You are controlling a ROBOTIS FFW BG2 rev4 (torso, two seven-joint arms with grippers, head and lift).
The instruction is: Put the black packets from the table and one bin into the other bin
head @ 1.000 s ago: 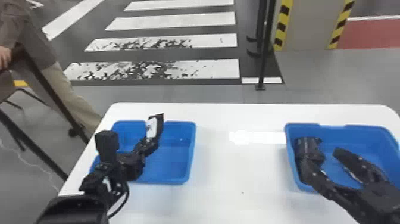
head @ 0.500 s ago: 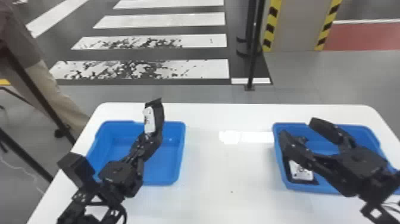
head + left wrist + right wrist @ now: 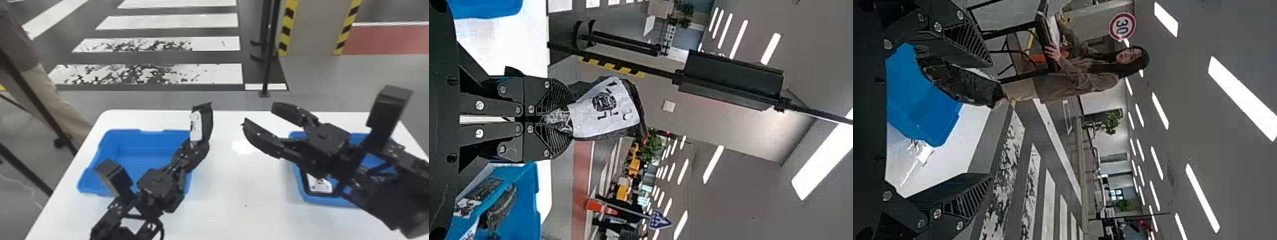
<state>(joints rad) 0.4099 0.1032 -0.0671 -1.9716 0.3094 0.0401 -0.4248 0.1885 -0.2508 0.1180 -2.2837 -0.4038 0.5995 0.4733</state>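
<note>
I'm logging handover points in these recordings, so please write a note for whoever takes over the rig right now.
Left gripper: shut on a black packet with a white label, held up by the left bin.
Right gripper: fingers apart, nothing between them, raised and pointing toward that packet.
Right bin: holds black packets.
Done: one packet is gripped and raised.
Left: release it into the target bin, then move any packets outside that bin. Which bin is the target can't be told, so confirm first.

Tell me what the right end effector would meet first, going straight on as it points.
Probably the black packet in the left end effector; depth is unclear, so it may pass beside.
</note>
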